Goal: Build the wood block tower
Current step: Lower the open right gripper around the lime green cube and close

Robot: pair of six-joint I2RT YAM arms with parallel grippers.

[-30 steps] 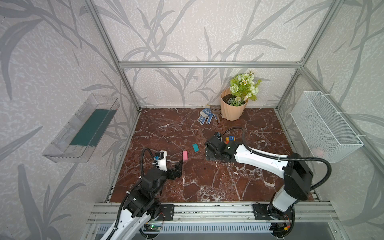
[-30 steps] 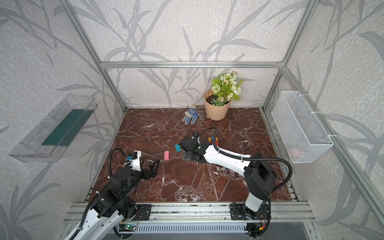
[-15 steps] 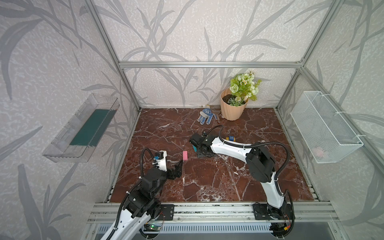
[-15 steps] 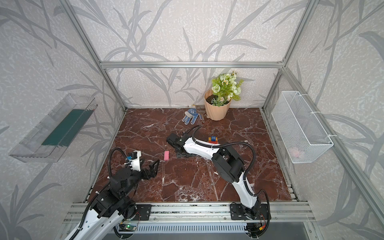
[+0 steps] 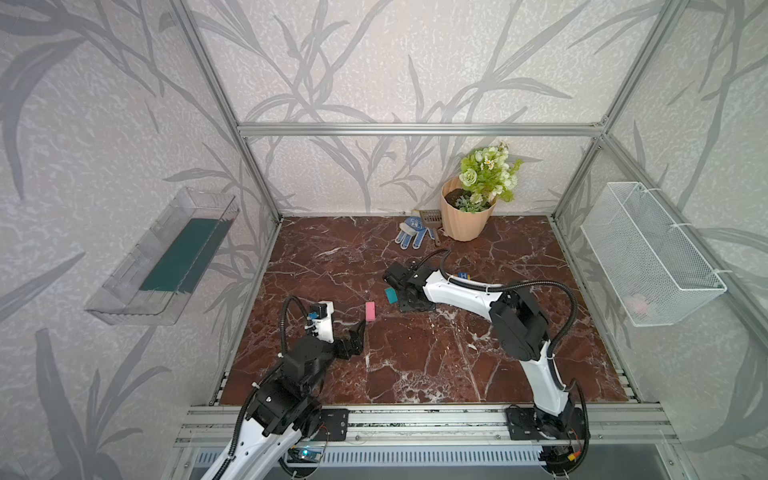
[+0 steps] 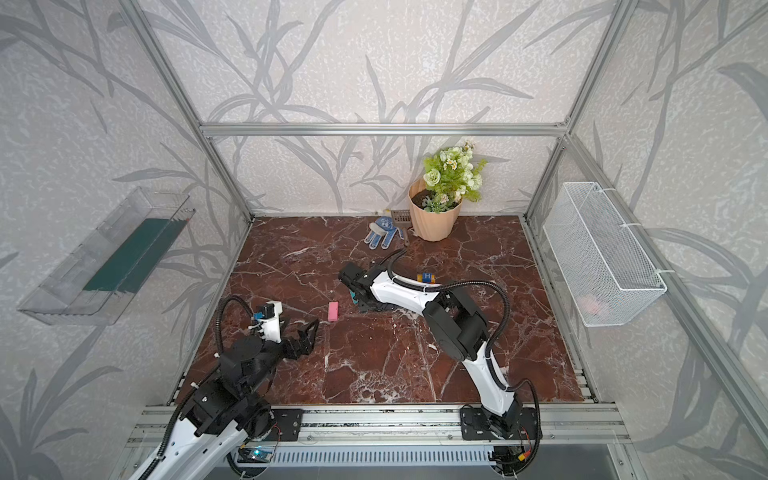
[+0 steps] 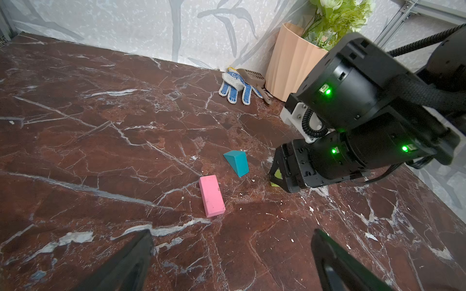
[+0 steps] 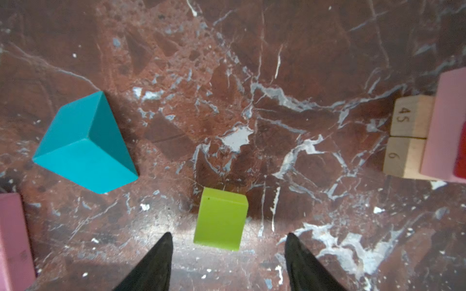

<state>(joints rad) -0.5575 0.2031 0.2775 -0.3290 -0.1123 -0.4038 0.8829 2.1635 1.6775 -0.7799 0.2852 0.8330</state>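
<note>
My right gripper (image 8: 228, 236) points down at the floor with its jaws open. A lime green block (image 8: 220, 219) lies just ahead of its tips, with a gap on each side. A teal wedge (image 8: 83, 146) and a pink block (image 8: 12, 239) lie close by. At that view's edge stands the tower (image 8: 408, 136): two tan blocks with pink and red above. In both top views the right gripper (image 5: 409, 301) is beside the teal wedge (image 5: 390, 295) and pink block (image 5: 370, 311). A blue H cube (image 5: 463, 275) shows behind the arm. My left gripper (image 7: 233, 235) hangs open and empty, short of the pink block (image 7: 211, 195).
A peach flowerpot (image 5: 465, 216) with work gloves (image 5: 411, 235) and a scoop stands at the back wall. A white wire basket (image 5: 648, 253) hangs on the right wall. On the left wall hangs a clear tray (image 5: 166, 257). White crumbs dot the marble floor.
My right arm has swung left from the tower to the loose teal and green blocks, and its jaws have narrowed. The left arm has not moved.
</note>
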